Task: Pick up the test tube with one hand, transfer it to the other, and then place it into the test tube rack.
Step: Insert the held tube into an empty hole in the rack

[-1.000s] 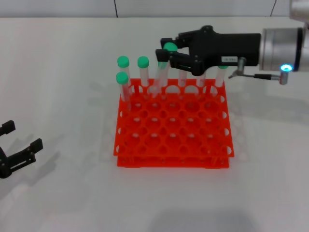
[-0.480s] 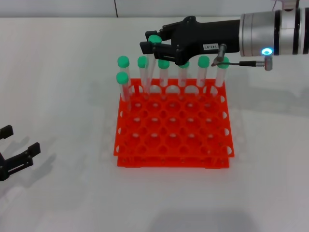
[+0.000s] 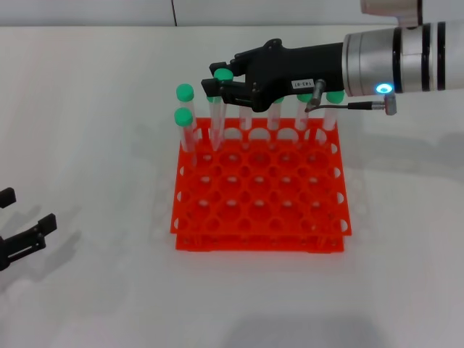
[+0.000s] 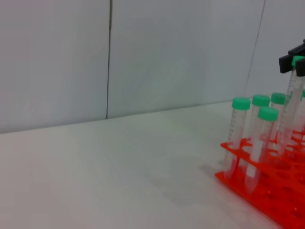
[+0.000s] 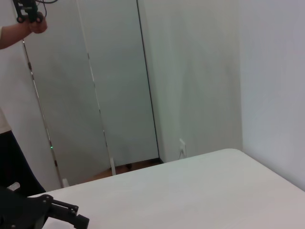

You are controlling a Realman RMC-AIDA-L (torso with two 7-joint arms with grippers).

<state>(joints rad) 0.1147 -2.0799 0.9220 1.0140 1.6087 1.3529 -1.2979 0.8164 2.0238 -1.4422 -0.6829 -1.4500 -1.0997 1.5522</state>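
My right gripper (image 3: 220, 82), black with a white label on a silver wrist with a blue light, is shut on a test tube just under its green cap (image 3: 223, 74). The tube (image 3: 215, 119) hangs slightly tilted over the back row of the orange test tube rack (image 3: 261, 210), near its left end. I cannot tell whether its tip is in a hole. In the left wrist view the held tube (image 4: 289, 109) stands above the rack (image 4: 267, 200). My left gripper (image 3: 25, 235) is open and empty at the table's lower left.
Several other green-capped tubes stand in the rack's back rows, among them one at the back left corner (image 3: 185, 93) and one just in front of it (image 3: 183, 117). The rack's front rows hold no tubes. White table surface surrounds the rack.
My right gripper has carried the tube leftward along the rack's back row and lowered it a little. My left gripper has drawn slightly back toward the lower left.
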